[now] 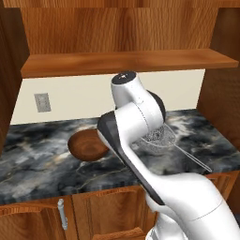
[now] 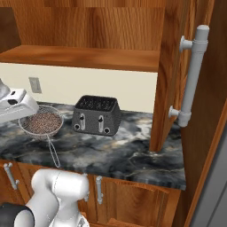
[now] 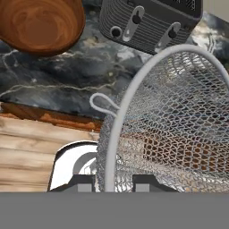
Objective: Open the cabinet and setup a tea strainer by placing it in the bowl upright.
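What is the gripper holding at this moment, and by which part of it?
The gripper holds the tea strainer by the metal rim of its mesh basket, one finger on each side of the rim; the long wire handle hangs free.

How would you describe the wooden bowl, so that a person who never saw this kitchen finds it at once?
Look at the dark marble counter under the open reddish wood wall cabinet. Left of the white robot arm sits a round, shallow dark-brown wooden bowl. Unlike the silvery mesh strainer and the grey toaster, it is solid, smooth wood.
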Robot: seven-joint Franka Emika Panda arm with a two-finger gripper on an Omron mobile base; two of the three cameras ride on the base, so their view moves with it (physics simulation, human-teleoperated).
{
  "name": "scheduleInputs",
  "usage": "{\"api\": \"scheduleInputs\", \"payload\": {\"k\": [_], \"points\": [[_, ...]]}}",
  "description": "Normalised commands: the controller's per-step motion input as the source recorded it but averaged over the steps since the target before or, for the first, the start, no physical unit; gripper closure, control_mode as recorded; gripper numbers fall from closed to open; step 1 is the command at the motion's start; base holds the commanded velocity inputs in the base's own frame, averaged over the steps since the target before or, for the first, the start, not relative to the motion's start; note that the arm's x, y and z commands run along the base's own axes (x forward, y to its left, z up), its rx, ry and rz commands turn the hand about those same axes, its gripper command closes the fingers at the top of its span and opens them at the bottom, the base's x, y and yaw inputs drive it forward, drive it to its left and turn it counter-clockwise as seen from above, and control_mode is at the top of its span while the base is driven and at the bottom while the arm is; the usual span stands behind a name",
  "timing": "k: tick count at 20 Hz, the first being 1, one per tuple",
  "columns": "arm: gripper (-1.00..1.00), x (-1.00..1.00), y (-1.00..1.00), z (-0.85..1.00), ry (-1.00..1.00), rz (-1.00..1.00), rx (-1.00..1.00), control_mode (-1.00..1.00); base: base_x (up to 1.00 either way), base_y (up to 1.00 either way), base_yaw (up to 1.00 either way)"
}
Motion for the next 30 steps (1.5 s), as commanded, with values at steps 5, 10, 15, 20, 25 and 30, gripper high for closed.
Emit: {"api": "scheduleInputs", "payload": {"k": [5, 10, 15, 20, 25, 30], "points": [[1.00, 0.60, 0.40, -0.04, 0.10, 0.02, 0.00, -1.00, 0.00, 0.00, 0.00], [1.00, 0.64, 0.84, -0.13, 0.07, 0.06, -0.01, -1.00, 0.00, 0.00, 0.00], [1.00, 0.62, 0.48, -0.59, 0.03, 0.08, -0.09, -1.00, 0.00, 0.00, 0.00], [1.00, 0.69, 0.41, -0.63, 0.01, 0.14, -0.16, -1.00, 0.00, 0.00, 0.00], [1.00, 0.64, 0.32, -0.28, -0.03, 0.27, -0.07, -1.00, 0.00, 0.00, 0.00], [1.00, 0.31, 0.12, -0.13, -0.01, 0.10, -0.02, -1.00, 0.00, 0.00, 0.00]]}}
